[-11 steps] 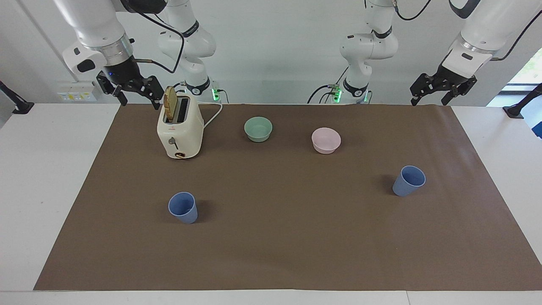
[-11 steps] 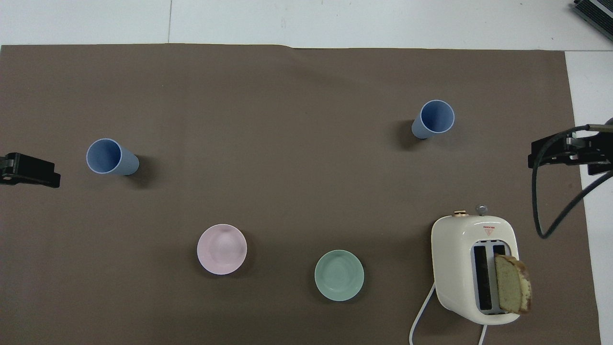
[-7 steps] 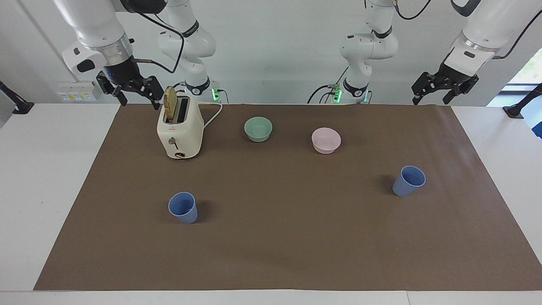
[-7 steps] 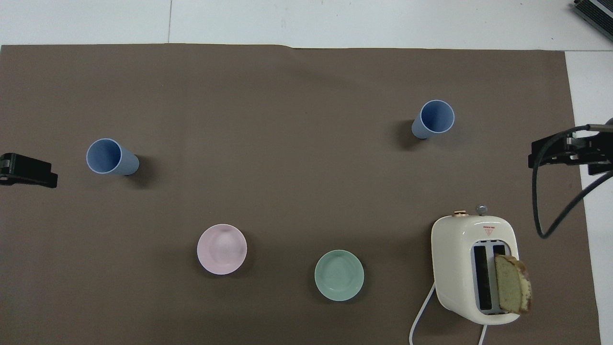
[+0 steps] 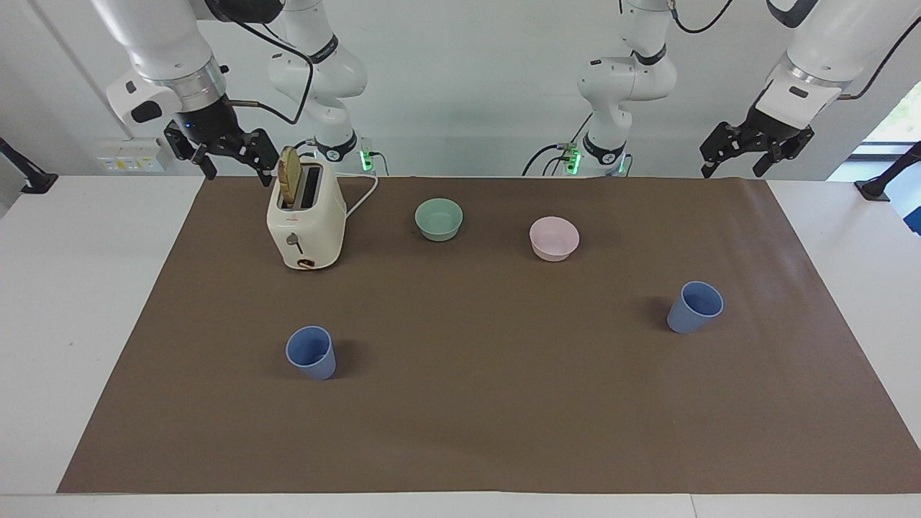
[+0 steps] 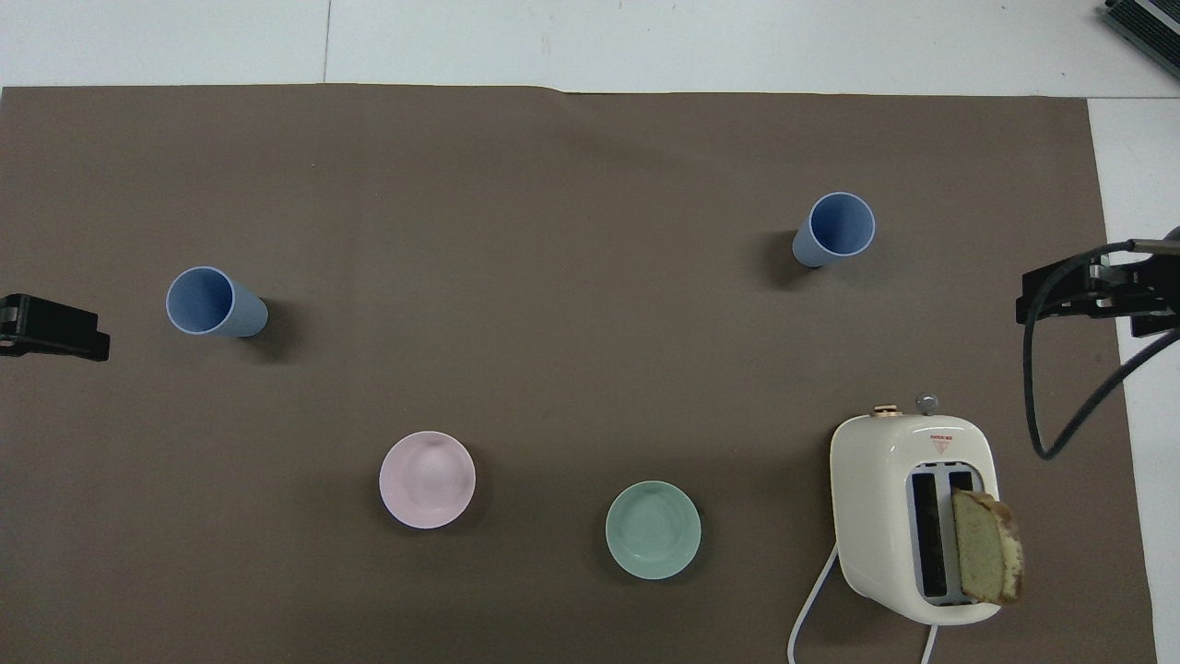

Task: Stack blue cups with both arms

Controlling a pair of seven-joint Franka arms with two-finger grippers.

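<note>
Two blue cups stand upright and apart on the brown mat (image 5: pixel 475 403). One cup (image 5: pixel 311 352) (image 6: pixel 834 229) is toward the right arm's end, the other (image 5: pixel 694 307) (image 6: pixel 214 302) toward the left arm's end. My right gripper (image 5: pixel 237 167) (image 6: pixel 1088 293) hangs open in the air beside the toaster, holding nothing. High over the middle of the mat's edge at the left arm's end, my left gripper (image 5: pixel 732 169) (image 6: pixel 55 327) is open and holds nothing. Neither gripper touches a cup.
A cream toaster (image 5: pixel 306 219) (image 6: pixel 913 516) with a bread slice (image 5: pixel 290 176) sticking up stands close to the right gripper, its cord trailing toward the robots. A mint-green bowl (image 5: pixel 439 219) and a pale pink bowl (image 5: pixel 554 238) sit nearer to the robots than the cups.
The left gripper has stayed in place. The right arm, cups and bowls have not moved.
</note>
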